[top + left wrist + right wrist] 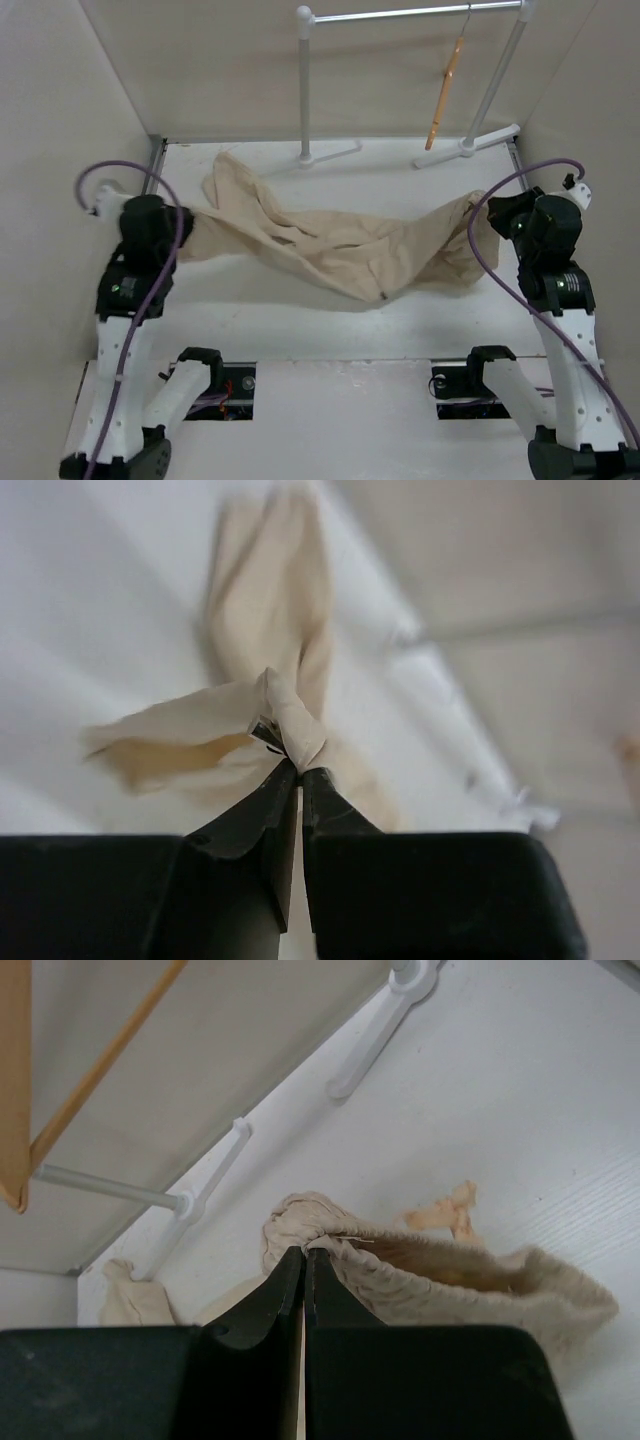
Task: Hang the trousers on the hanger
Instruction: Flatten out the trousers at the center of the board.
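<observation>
The beige trousers point(330, 245) hang stretched between my two grippers above the white table, sagging in the middle, with one leg trailing to the back left. My left gripper point(188, 225) is shut on a cloth end; the left wrist view shows the pinched fold point(290, 730) at the tips of the left gripper point(299, 772). My right gripper point(482, 212) is shut on the gathered waistband point(400, 1260), gripped at the tips of the right gripper point(305, 1252). The orange-tan hanger point(445, 95) hangs by its hook from the rack bar at the back right, also in the right wrist view point(60, 1090).
A white tubular clothes rack point(400, 14) stands at the back, with its feet point(330, 153) point(470, 142) on the table. Beige walls enclose the left, right and back. Purple cables loop off both arms.
</observation>
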